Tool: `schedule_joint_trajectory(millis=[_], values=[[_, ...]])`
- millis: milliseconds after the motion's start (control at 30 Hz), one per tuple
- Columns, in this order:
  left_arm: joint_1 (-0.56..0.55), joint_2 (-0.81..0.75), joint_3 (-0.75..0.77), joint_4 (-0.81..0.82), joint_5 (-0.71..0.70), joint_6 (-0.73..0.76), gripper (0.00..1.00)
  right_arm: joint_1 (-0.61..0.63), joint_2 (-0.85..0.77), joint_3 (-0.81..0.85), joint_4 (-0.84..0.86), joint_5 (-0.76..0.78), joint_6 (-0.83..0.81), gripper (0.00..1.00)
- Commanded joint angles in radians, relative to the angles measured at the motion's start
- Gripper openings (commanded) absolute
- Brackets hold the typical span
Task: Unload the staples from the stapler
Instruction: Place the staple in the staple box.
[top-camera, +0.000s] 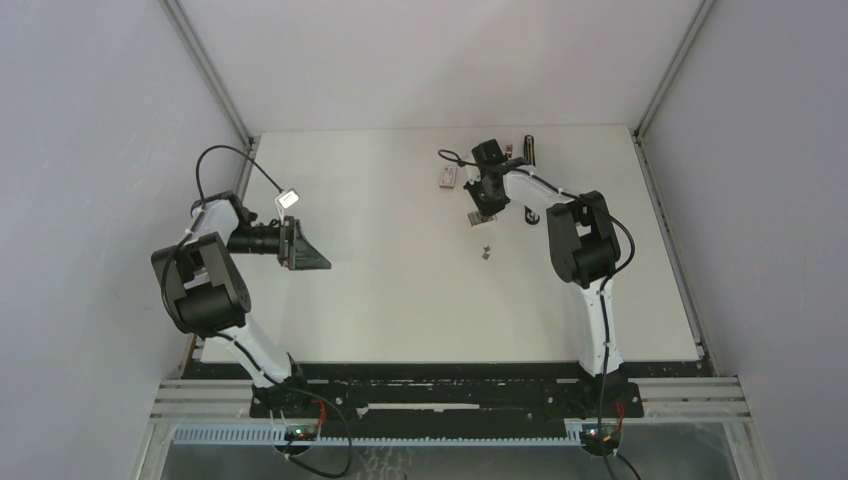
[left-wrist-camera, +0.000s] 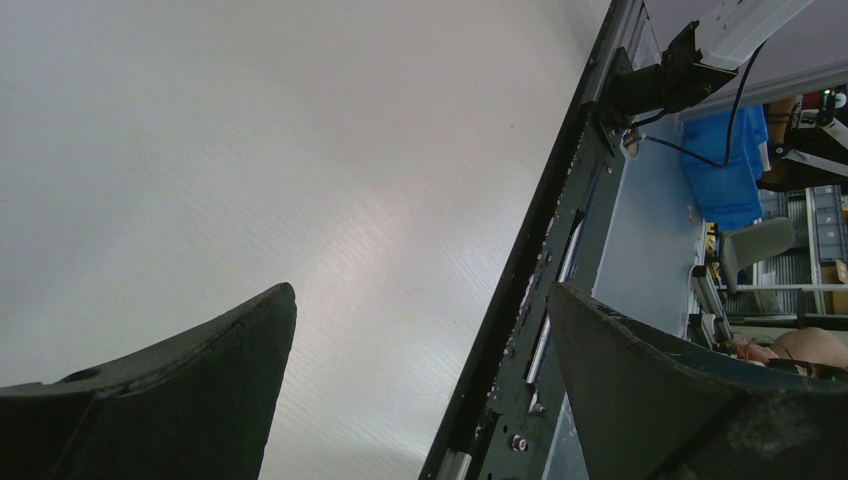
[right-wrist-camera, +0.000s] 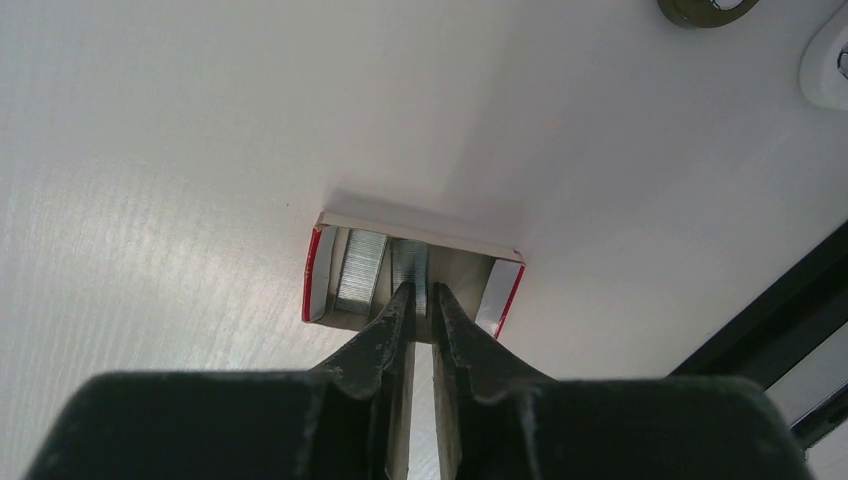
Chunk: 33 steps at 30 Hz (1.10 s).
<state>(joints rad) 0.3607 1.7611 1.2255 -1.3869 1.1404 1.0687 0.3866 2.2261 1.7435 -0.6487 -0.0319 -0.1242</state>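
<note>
Near the counter's (top-camera: 400, 300) far edge, right hand (right-wrist-camera: 420, 292) narrow, tips at staples (right-wrist-camera: 360, 268) in box (right-wrist-camera: 316, 272); grip unclear. Left hand (left-wrist-camera: 420, 290) wide, by left edge.

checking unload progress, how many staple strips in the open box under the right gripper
2: one silvery-grey staple strip at the left of the red-sided open cardboard box, one in its middle by the right gripper. More may hide behind it.

No legible text, labels, brands or numbers anywhere.

Two staple strips (right-wrist-camera: 360, 268) in one open box (right-wrist-camera: 316, 272), one pinkish box (top-camera: 447, 178), one stapler (top-camera: 528, 150).
</note>
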Motion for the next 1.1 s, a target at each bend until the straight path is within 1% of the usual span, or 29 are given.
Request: schedule_joint_trajectory(millis=[0, 233, 467, 567, 700, 833, 1000, 1067], values=[[0.007, 0.000, 0.058, -0.013, 0.033, 0.028, 1.00, -0.002, -0.018, 0.042, 0.003, -0.008, 0.026, 0.12], [0.006, -0.002, 0.058, -0.014, 0.033, 0.027, 1.00, -0.002, -0.061, 0.043, 0.001, -0.008, 0.025, 0.16], [0.007, -0.005, 0.057, -0.014, 0.033, 0.028, 1.00, -0.002, -0.096, 0.046, 0.001, -0.003, 0.024, 0.17], [0.007, -0.006, 0.056, -0.014, 0.033, 0.027, 1.00, -0.002, -0.101, 0.049, -0.003, -0.007, 0.023, 0.22], [0.007, -0.008, 0.057, -0.014, 0.033, 0.027, 1.00, -0.002, -0.116, 0.054, -0.007, -0.015, 0.030, 0.25], [0.007, -0.008, 0.057, -0.014, 0.033, 0.027, 1.00, 0.001, -0.129, 0.053, -0.005, -0.024, 0.043, 0.31], [0.007, -0.012, 0.055, -0.014, 0.031, 0.027, 1.00, 0.011, -0.111, 0.068, -0.014, -0.030, 0.054, 0.45], [0.007, -0.014, 0.055, -0.014, 0.032, 0.027, 1.00, 0.016, -0.102, 0.067, -0.015, -0.034, 0.055, 0.45]])
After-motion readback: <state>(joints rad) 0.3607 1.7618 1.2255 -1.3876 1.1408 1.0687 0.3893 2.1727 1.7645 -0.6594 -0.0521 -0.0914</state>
